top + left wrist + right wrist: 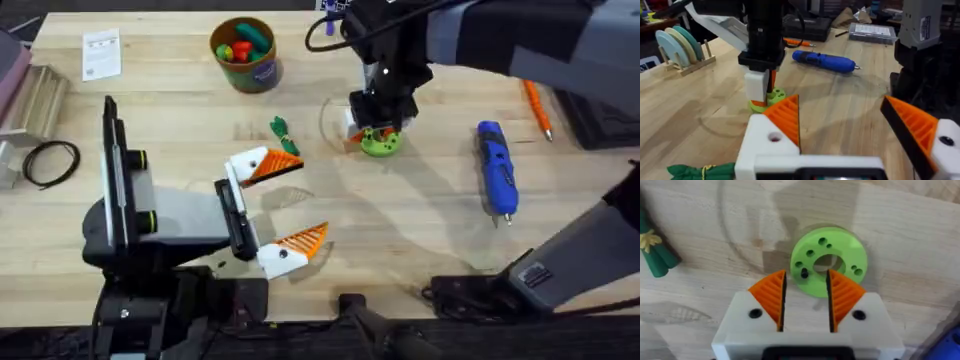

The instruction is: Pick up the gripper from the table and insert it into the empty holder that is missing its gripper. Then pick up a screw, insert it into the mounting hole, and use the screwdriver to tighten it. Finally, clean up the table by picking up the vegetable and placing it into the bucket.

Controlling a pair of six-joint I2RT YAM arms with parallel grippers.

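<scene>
Wooden desk [420, 230] overhead: my right fingers [378, 130] sit over the green disc [381, 143], screwdriver [496, 166] well aside, vegetable [283, 133] near the bucket [245, 52]. Left wrist: left fingers [850, 125] spread, empty, vegetable just beside. Right wrist: fingers slightly apart above the disc's hole, probably picking a screw.

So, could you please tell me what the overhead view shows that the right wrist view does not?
Overhead alone: the bucket of toy vegetables at the table's far side, the left tool spread open near the middle, an orange stick at far right, and the whole blue screwdriver. Right wrist alone: the small holes in the lime-green disc, seen from close above, with the right tool partly open over its edge. Both share the disc, the green vegetable and the wooden table.
</scene>
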